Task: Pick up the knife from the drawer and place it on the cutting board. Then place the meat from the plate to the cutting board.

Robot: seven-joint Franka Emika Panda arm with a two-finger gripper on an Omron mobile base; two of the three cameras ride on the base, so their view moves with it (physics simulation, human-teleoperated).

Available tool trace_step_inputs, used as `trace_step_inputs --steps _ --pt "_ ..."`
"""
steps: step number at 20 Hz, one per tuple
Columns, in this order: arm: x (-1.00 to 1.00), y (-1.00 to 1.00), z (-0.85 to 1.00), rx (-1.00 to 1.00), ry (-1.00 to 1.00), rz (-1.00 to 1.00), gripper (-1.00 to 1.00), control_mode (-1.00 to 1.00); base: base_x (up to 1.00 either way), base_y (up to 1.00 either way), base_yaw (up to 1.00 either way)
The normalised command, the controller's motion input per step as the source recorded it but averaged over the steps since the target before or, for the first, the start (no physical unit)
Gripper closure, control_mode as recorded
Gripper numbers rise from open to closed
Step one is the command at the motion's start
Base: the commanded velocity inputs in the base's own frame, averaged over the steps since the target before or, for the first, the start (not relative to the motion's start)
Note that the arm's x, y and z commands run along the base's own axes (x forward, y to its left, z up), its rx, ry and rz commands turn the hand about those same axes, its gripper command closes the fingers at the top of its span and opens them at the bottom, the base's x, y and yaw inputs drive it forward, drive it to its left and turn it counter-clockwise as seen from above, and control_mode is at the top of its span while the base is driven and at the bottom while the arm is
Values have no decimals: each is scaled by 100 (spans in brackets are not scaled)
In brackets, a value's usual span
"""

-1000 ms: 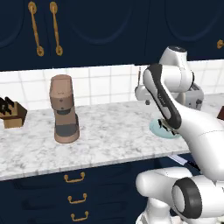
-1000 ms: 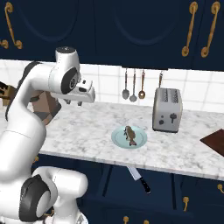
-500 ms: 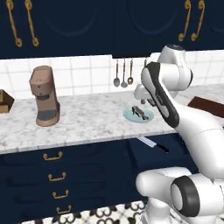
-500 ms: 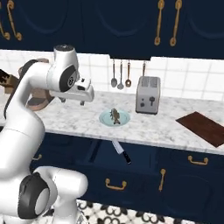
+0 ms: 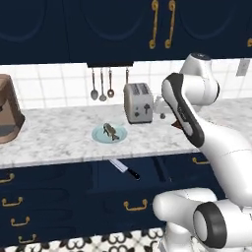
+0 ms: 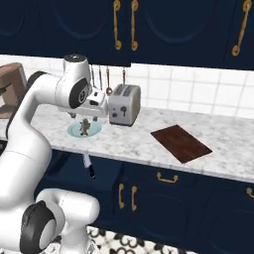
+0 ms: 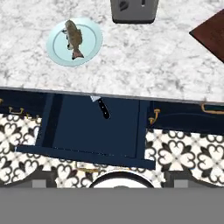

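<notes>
Simulated kitchen with the drawer (image 7: 87,127) pulled open below a white-and-grey marble counter (image 7: 144,65). The knife (image 7: 102,106) lies inside the drawer near its back, black handle toward the front, its blade partly hidden under the counter edge. The gripper (image 6: 89,112) hangs high above the open drawer, released and empty, jaws spread wide. The step in hand is judged to be the approach to the knife: the arm should descend into the drawer, line its jaws across the slim handle and clear the counter lip. The meat (image 7: 73,38) rests on the plate (image 7: 89,43), left of the toaster; the cutting board (image 6: 181,144) lies bare, well apart to the right. Navy cabinets with brass handles, hanging ladles and patterned floor tiles surround the scene.
</notes>
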Motion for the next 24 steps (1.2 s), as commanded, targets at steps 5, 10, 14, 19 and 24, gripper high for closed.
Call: trace_step_inputs --steps 5,10,14,19,24 --pt "0 0 0 0 0 0 -100 100 49 -100 26" --pt "0 0 0 0 0 0 -100 100 66 -98 37" --pt "0 0 0 0 0 0 -100 100 31 -60 38" --pt "0 0 0 0 0 0 -100 100 21 -7 19" --pt "0 0 0 0 0 0 -100 100 38 0 6"
